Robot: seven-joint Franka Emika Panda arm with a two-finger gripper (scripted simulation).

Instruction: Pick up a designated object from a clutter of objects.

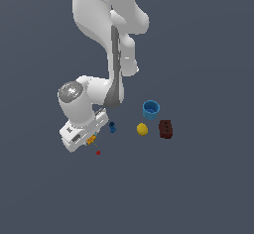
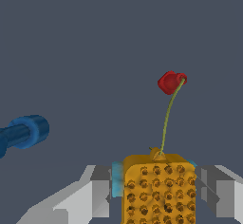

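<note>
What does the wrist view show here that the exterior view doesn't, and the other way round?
Only the wrist view shows the orange grid block's dotted texture clearly. Only the exterior view shows the blue cup, yellow ball and dark brown block. Both show the small blue piece.

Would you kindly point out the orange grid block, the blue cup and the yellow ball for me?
orange grid block (image 2: 159, 190), wrist view, on its dotted face between the gripper fingers.
blue cup (image 1: 151, 109), exterior view, on its outer wall.
yellow ball (image 1: 142, 129), exterior view, at its middle.
</note>
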